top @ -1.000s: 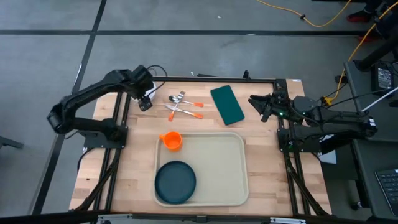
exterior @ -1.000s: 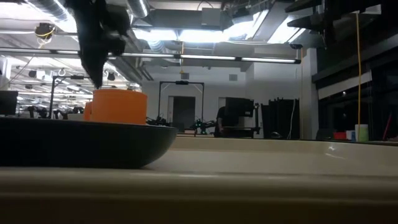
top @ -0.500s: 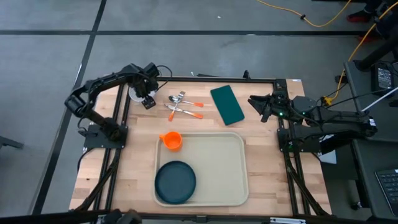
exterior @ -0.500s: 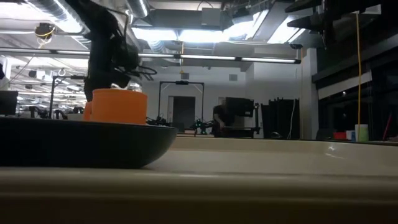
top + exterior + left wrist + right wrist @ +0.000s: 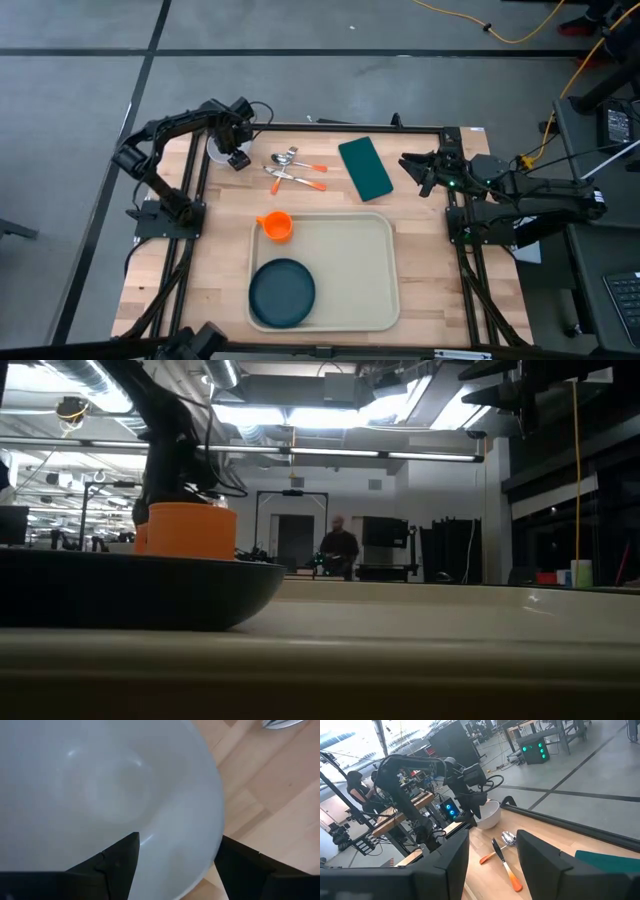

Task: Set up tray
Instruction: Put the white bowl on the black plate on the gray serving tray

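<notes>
The beige tray (image 5: 360,262) lies on the table's near half. On it are a dark teal plate (image 5: 282,292) and an orange cup (image 5: 277,226), which stands in the tray's far left corner. At the table's far left corner is a white bowl (image 5: 100,795). My left gripper (image 5: 177,865) points down over it, open. One finger (image 5: 120,862) is above the bowl's inside and the other (image 5: 237,867) is outside its rim (image 5: 217,830). I see no touch. My right gripper (image 5: 408,165) waits level and open at the far right.
A spoon, a fork and a knife with orange handles (image 5: 296,170) lie beside the bowl, and a dark green napkin (image 5: 365,167) lies farther right. In the low view the cup (image 5: 186,530) stands before my left arm (image 5: 170,450). A person (image 5: 340,550) stands far behind the table.
My left gripper has sunk over the white bowl at the table's far left corner, while its arm has folded in toward that corner. Its fingers have stayed open. A person in the room behind has moved into clearer view.
</notes>
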`<action>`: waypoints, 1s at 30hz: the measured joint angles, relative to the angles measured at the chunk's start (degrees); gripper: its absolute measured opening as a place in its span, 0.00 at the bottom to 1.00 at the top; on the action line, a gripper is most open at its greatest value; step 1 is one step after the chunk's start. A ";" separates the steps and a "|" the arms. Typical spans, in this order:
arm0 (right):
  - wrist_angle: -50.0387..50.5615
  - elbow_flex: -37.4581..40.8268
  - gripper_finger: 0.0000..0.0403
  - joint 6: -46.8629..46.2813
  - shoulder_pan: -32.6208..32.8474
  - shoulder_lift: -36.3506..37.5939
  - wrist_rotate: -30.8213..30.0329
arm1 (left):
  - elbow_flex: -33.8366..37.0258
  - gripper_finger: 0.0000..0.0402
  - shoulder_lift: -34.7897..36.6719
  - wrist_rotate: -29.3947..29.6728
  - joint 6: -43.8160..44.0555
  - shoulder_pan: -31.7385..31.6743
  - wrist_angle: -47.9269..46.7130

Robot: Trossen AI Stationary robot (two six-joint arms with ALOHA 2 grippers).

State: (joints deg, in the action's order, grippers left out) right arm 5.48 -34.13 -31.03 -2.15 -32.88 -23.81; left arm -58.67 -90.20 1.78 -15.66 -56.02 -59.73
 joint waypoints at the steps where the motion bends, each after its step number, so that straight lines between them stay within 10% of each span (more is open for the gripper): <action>1: 0.00 0.00 0.42 0.02 0.00 0.00 0.00 | 0.00 0.58 -0.34 0.00 0.02 -0.10 -0.02; 12: 0.00 0.00 0.42 0.24 0.00 0.02 -0.03 | -0.11 0.04 -3.21 0.93 -1.01 -0.12 0.11; 30: 0.44 0.00 0.42 1.55 0.02 0.00 -0.05 | -8.92 0.00 11.79 0.25 0.25 4.04 -15.07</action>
State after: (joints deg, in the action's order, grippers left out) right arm 5.91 -34.13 -29.47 -2.13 -32.88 -23.86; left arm -67.59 -78.40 2.03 -15.41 -51.98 -74.80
